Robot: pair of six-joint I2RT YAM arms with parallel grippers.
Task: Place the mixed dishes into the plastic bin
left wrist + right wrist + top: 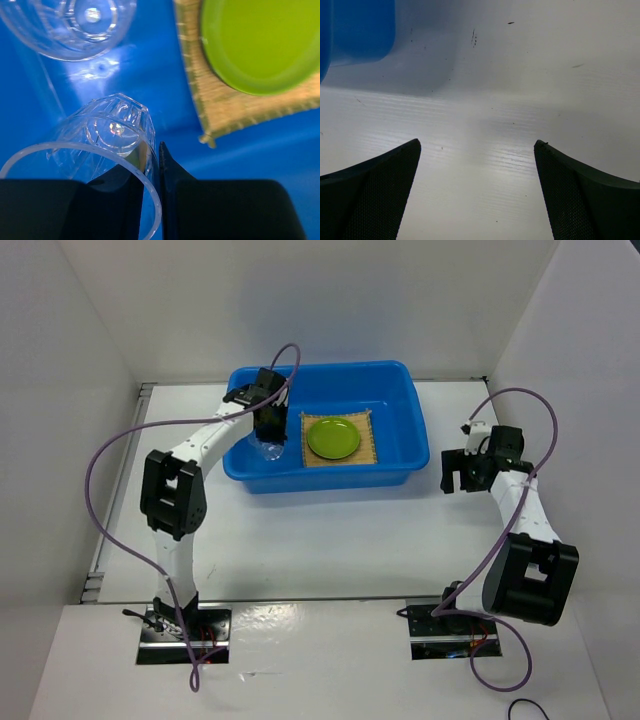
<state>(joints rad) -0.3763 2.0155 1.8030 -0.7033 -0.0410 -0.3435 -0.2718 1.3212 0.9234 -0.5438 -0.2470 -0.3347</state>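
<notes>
The blue plastic bin (400, 390) stands at the back middle of the table. Inside it lies the tan woven mat (370, 445) with the lime-green plate (333, 438) on top; both also show in the left wrist view as mat (220, 107) and plate (260, 45). My left gripper (268, 435) reaches down into the bin's left part, shut on the wall of a clear glass (107, 137), one finger inside it and one outside. A second clear glass (70, 25) stands on the bin floor just beyond. My right gripper (477, 150) hangs open over bare table, right of the bin.
White walls enclose the table on the left, back and right. A purple cable loops from each arm. In the right wrist view the bin's corner (355, 30) shows at the upper left.
</notes>
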